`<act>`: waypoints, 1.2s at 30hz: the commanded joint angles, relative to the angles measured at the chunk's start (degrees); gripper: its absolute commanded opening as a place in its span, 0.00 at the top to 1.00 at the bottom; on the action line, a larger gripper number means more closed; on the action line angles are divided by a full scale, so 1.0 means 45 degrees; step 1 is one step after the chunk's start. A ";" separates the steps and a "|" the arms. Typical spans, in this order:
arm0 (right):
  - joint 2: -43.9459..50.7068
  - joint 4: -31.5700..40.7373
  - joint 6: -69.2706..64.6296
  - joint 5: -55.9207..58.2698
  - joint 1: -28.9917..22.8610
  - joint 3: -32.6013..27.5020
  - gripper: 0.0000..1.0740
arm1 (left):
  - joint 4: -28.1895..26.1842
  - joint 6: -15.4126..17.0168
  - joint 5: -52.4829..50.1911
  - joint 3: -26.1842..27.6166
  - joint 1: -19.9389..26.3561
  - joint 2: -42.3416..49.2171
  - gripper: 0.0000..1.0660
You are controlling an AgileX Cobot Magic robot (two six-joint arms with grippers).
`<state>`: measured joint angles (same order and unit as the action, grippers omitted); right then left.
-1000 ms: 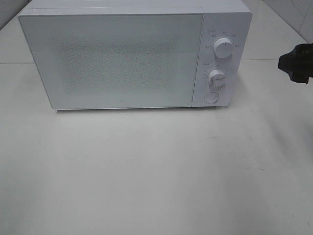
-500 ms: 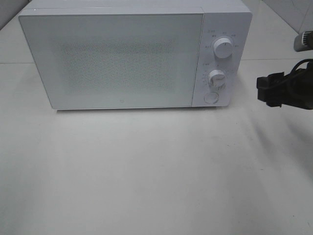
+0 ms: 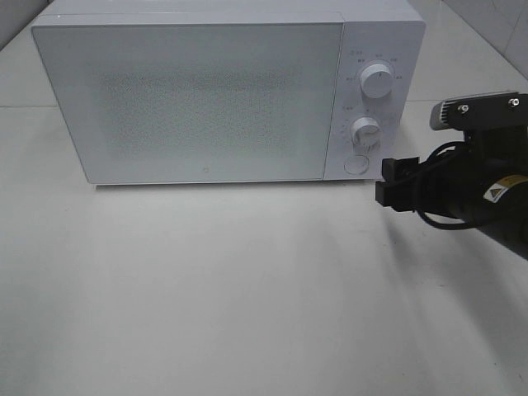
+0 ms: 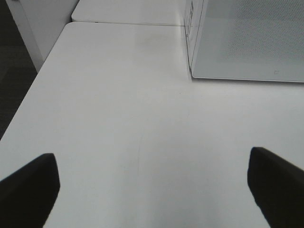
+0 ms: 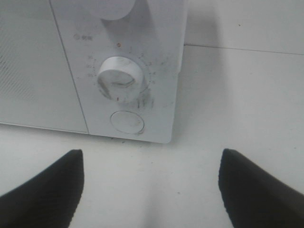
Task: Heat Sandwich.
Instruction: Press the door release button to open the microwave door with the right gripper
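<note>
No view shows the sandwich. A white microwave (image 3: 206,99) stands at the back of the table with its door shut. My right gripper (image 3: 389,183) is open, empty, and hovers just right of the control panel, level with the round door button (image 3: 355,164). In the right wrist view its dark fingers (image 5: 42,190) frame the lower knob (image 5: 119,77) and the button (image 5: 127,121). The exterior view does not show my left gripper (image 4: 152,190). The left wrist view shows it open over bare table, with the microwave's corner (image 4: 247,38) ahead of it.
The white table (image 3: 247,289) spreads out in front of the microwave. A seam between table sections runs behind the microwave (image 4: 123,23). The table's left edge drops to a dark floor (image 4: 14,95). An upper knob (image 3: 377,83) sits above the lower one (image 3: 364,132).
My right arm has come in from the right edge of the exterior view, moving left and nearer to the microwave's control panel. The jaws stayed apart. The microwave has not moved.
</note>
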<state>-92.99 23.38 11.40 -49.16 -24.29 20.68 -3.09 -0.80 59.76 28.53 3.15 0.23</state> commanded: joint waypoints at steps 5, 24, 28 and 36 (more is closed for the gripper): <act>-0.0904 0.1668 0.0191 -0.1057 -0.1642 -0.0013 0.29 | -0.0115 0.0000 -0.0102 -0.0038 0.0038 0.0357 0.05; -0.1337 0.3667 -0.1248 -0.1299 -0.2623 0.0000 0.29 | -0.0115 0.0000 -0.0102 -0.0038 0.0038 0.0357 0.05; -0.1337 0.3629 -0.3578 -0.1299 -0.2623 0.0000 0.29 | -0.0115 0.0000 -0.0102 -0.0038 0.0038 0.0357 0.05; -0.1337 0.3501 -1.0632 -0.1197 -0.2623 0.0000 0.29 | -0.0115 0.0000 -0.0102 -0.0038 0.0038 0.0357 0.05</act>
<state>-99.18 39.53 -29.74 -54.72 -35.92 20.74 -3.09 -0.80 59.76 28.53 3.15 0.23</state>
